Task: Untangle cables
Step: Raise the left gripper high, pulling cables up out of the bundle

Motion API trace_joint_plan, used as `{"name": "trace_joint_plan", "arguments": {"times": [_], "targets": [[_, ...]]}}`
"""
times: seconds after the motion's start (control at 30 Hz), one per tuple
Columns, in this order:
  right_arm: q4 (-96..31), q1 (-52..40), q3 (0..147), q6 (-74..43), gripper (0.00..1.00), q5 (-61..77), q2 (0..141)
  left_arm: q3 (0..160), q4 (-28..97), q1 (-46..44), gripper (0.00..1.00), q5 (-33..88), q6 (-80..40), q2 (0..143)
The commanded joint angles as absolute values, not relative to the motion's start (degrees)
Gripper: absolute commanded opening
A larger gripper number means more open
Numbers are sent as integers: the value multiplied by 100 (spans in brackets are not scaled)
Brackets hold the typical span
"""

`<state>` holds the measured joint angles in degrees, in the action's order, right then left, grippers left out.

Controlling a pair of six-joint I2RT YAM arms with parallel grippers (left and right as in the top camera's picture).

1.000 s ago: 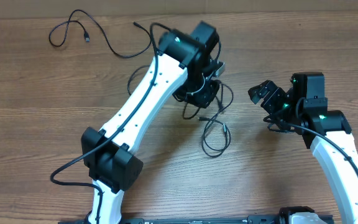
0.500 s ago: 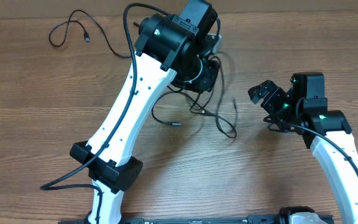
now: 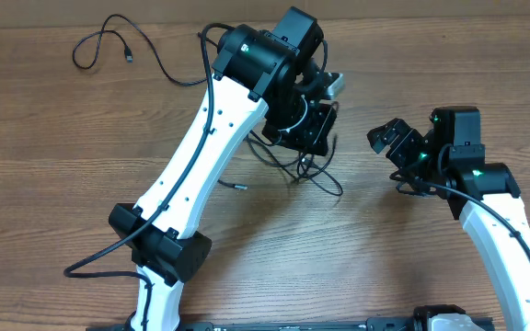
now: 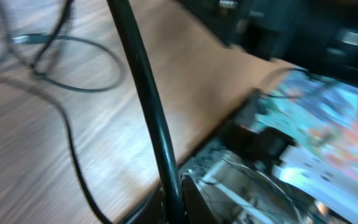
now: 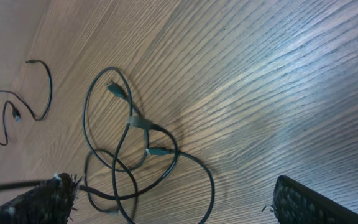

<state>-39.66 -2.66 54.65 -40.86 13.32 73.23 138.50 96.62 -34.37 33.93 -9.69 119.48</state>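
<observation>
Left jaws pinching a cable (image 4: 146, 106), right jaws spread and idle; I record the tangle (image 5: 135, 149) pulled looser than a second ago, one plug (image 3: 238, 186) now lying clear.

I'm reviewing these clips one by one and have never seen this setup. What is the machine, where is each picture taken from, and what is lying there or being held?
These are two white-and-black robot arms at a brown wooden table. The wide picture looks down from above: the left arm reaches in from the bottom left, and the right arm stands at the right. The other two pictures come from a small camera on each wrist. Thin black cables lie on the table: one loose cord alone at the far left, and a tangle of looped cords in the middle. The left wrist picture is blurred, but the left arm's jaws look shut on one cord of the tangle, which runs close past the lens. The right arm's jaws are open, hold nothing and face the tangle.
</observation>
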Motion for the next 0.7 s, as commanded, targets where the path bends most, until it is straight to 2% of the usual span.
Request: {"name": "trace_joint_plan", "arguments": {"times": [0.0, 0.17, 0.47, 0.67], "targets": [[-3935, -250, 5553, -4077, 100, 1352, 7279, 14280, 9618, -3275, 4, 4241, -600, 11869], [-3933, -250, 5553, -4080, 100, 1352, 7279, 15369, 9445, -2954, 4, 4143, -1035, 11858], [-3933, -250, 5553, -4080, 100, 1356, 7279, 17640, 8379, -2226, 4, 4147, -2449, 11797], [-3933, -250, 5553, -4080, 100, 1356, 7279, 18002, 8180, -1870, 4, 4152, -2805, 11671]]}}
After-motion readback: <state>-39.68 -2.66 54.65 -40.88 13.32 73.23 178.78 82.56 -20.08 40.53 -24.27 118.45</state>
